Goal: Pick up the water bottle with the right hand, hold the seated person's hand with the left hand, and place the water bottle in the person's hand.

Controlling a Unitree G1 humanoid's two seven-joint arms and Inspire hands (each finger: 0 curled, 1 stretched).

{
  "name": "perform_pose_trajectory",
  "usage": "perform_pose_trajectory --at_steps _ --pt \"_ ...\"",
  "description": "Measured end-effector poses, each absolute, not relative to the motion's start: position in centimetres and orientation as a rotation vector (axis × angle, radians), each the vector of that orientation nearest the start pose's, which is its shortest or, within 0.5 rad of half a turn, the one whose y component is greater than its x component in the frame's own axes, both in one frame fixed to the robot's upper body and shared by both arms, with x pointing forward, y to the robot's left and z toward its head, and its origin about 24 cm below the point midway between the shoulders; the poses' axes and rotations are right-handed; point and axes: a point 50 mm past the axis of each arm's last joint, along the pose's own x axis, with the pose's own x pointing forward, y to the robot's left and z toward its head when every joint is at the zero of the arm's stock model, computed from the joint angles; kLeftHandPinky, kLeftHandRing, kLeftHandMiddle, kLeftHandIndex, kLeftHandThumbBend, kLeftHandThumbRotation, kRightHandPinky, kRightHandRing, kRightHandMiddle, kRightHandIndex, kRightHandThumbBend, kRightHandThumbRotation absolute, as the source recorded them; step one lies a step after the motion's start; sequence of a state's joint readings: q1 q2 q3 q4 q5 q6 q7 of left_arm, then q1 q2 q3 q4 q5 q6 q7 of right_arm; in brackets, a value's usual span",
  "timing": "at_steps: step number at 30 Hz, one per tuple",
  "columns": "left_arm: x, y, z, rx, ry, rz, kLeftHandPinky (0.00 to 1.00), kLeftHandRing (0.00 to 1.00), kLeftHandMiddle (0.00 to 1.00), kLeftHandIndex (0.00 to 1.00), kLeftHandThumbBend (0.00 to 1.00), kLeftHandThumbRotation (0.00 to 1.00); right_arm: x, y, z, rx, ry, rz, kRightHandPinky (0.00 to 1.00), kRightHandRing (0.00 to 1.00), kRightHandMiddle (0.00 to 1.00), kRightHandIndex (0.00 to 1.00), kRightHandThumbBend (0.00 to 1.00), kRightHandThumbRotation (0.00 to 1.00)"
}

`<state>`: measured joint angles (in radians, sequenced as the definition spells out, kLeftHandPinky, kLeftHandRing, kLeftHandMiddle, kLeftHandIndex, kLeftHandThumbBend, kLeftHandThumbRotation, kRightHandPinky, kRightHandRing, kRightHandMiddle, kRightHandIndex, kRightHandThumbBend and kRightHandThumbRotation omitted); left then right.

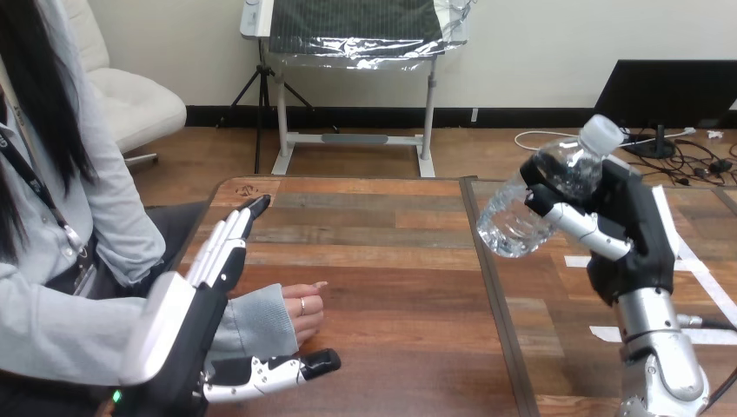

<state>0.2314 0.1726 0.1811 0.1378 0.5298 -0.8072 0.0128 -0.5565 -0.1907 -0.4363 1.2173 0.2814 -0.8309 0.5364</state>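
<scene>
Upper right of frame: water bottle (pixel 537 207), clear, tilted, lifted off the worktop (pixel 391 261); right hand (pixel 627 236) wrapped round its middle.
Handling: likely light, thin-walled, slippery; hold mid-body, gently.
Lower left: left hand (pixel 202 306) flat-fingered beside the person's hand (pixel 304 310), not clasping it.

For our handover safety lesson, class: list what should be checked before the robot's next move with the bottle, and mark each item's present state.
1. Right hand curled round the water bottle: ok.
2. Bottle clear of the table: ok.
3. Cap on the bottle: ok.
4. Left hand holding the person's hand: not ok, fingers straight, beside the wrist.
5. Person's hand turned palm up to receive: not ok, it rests palm down on the table.
</scene>
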Motion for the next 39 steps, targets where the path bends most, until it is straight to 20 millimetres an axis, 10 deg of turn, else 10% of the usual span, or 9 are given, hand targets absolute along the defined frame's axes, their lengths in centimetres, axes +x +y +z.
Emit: perform_pose_trajectory --at_steps 39 --pt "21.0 23.8 6.1 1.021 -0.163 -0.274 0.83 0.88 0.88 0.9 1.0 0.27 28.8 -22.3 3.3 0.03 -0.435 0.141 0.18 0.25 0.35 0.37 0.66 0.0"
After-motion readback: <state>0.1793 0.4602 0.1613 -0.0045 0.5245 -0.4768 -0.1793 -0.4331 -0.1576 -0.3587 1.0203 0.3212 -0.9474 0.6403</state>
